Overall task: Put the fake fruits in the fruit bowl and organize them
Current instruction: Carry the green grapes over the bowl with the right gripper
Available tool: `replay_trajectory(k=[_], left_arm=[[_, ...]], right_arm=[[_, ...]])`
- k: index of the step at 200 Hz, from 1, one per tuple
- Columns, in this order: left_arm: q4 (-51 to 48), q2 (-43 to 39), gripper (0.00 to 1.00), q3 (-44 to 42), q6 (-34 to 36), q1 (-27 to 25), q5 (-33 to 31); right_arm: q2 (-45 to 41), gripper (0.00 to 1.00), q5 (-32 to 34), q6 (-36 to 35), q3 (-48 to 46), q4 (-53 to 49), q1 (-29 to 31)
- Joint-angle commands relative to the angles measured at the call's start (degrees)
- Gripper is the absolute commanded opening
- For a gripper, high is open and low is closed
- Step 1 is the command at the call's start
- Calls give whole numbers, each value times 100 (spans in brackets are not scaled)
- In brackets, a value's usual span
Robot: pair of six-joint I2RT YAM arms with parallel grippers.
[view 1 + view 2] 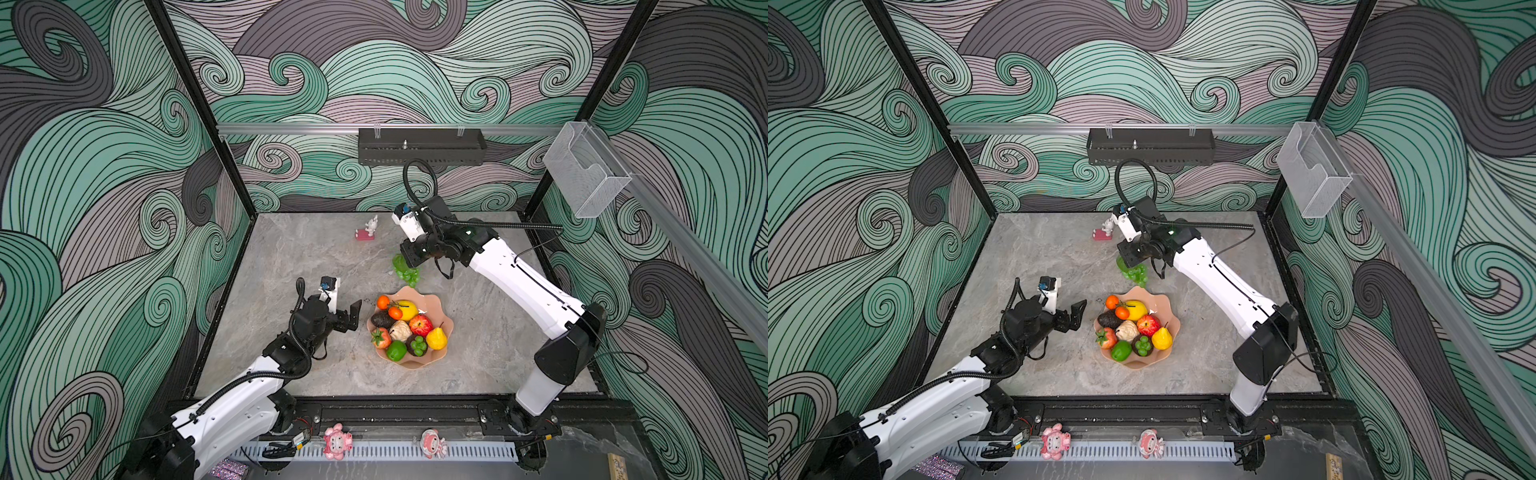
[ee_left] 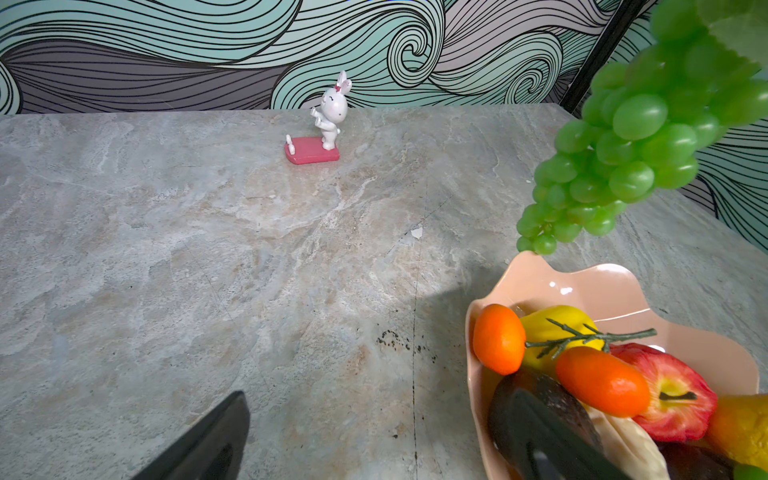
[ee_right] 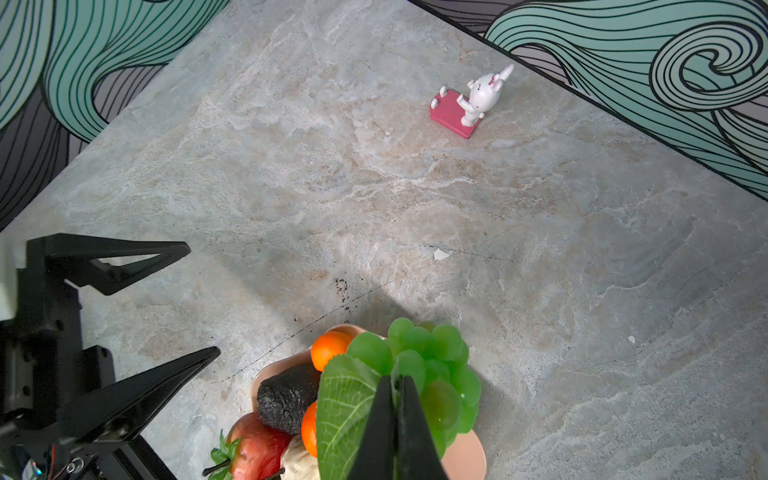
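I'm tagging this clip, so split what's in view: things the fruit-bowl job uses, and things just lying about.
Job: grape bunch, pinched in the right gripper; fruit bowl; fake fruits in it; open left gripper.
Lying about: rabbit figurine; two pink dolls; clear wall basket; black rail tray.

White arms w/ blk joints, corrugated cables
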Motion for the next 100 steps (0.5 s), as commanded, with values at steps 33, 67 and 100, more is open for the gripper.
replay_trajectory(k=[33,67,100], left_arm=[[-38,76,99,-8,-50,23,46],[-31,75,99,-8,-55,28,46],[-25,75,99,-8,-55,29,55]], right_arm=[[-244,5,127,81,81,-45,193],[-160,5,108,85,97,-74,285],[-42,5,84,107,56,-77,343]])
